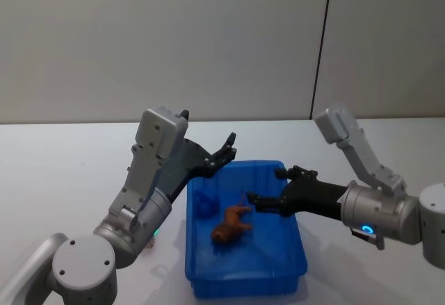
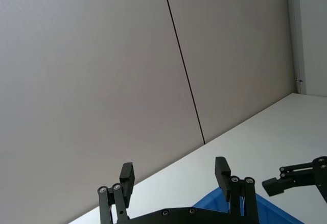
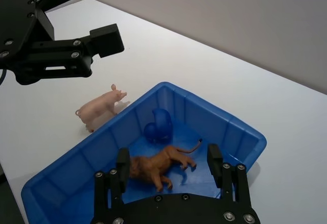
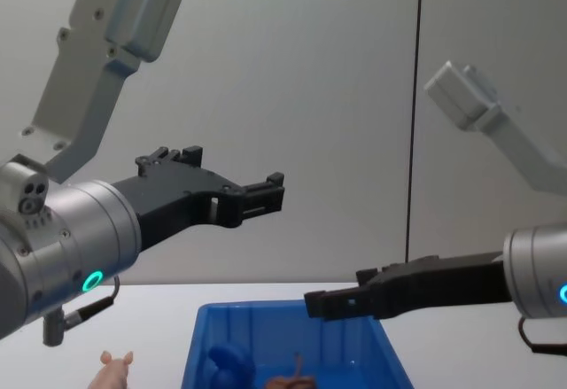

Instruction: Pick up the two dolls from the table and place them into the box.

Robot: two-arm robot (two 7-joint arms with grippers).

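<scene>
- Lion doll (image 1: 231, 224) lay inside the box (image 1: 243, 282), near a blue item (image 3: 158, 125), possibly another toy.
- Pig doll (image 3: 100, 108) stood on the table (image 1: 55, 173), just outside the box's left wall.
- Left gripper (image 1: 228, 149) hung above the far-left rim, fingers spread.
- Right gripper (image 1: 265, 185) hung over the right rim, fingers apart.

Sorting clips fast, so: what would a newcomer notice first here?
First the bright blue box, with a brown lion doll lying inside. A pink pig doll stands on the table outside the box's left wall. The left gripper and right gripper hover open above the box.
</scene>
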